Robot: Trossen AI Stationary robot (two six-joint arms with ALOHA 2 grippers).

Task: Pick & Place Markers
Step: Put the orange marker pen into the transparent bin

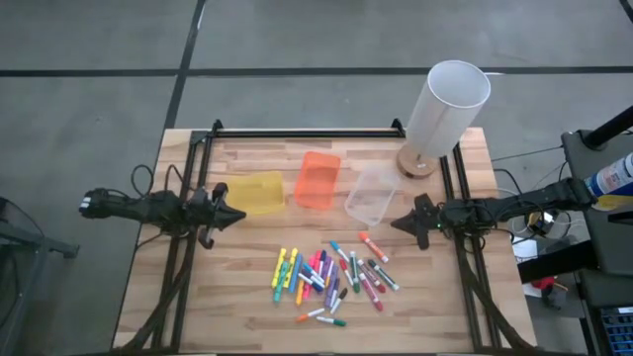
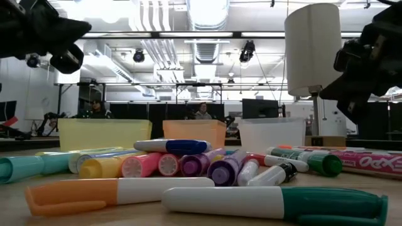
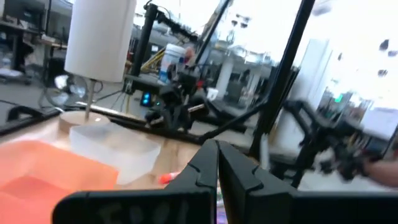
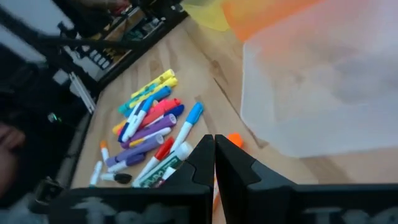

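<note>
Across your counter [image 1: 247,326] sit yellow [image 1: 255,194], orange [image 1: 317,180] and clear [image 1: 371,194] bins; markers [image 1: 331,277] lie outside them. Both tools, left [image 1: 237,216] and right [image 1: 398,223], are closed on nothing; only your high view shows no people.

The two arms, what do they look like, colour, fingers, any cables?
Both are dark, slim, jointed arms. The left gripper and right gripper each end in two black fingers tapering to a point. Thin dark cables loop along both arms.

Wooden table [image 1: 247,316]: markers [image 1: 331,277], three bins [image 1: 316,183], lamp [image 1: 445,109].
</note>
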